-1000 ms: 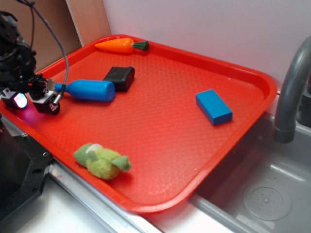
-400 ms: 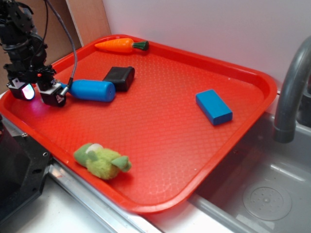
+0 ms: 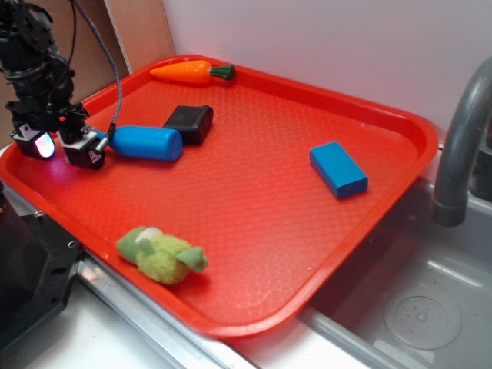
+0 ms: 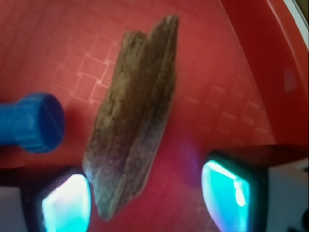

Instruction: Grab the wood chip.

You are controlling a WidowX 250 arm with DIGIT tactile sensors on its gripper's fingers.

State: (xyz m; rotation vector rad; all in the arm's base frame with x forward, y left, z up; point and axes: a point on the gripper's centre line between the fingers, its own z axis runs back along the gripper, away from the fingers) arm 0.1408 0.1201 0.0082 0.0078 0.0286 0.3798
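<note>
On the red tray (image 3: 254, 192), at its 9 o'clock edge beside the blue bottle (image 3: 144, 143), the claw (image 4: 145, 198) hangs with its fingers apart, so this looks like the approach step. In the wrist view the wood chip (image 4: 133, 121) lies on the tray between the fingers, nearer the left, its long axis running 7 to 1 o'clock with the narrower tip at 7. The next move probably calls for a short descent, centring on the chip, then closing.
</note>
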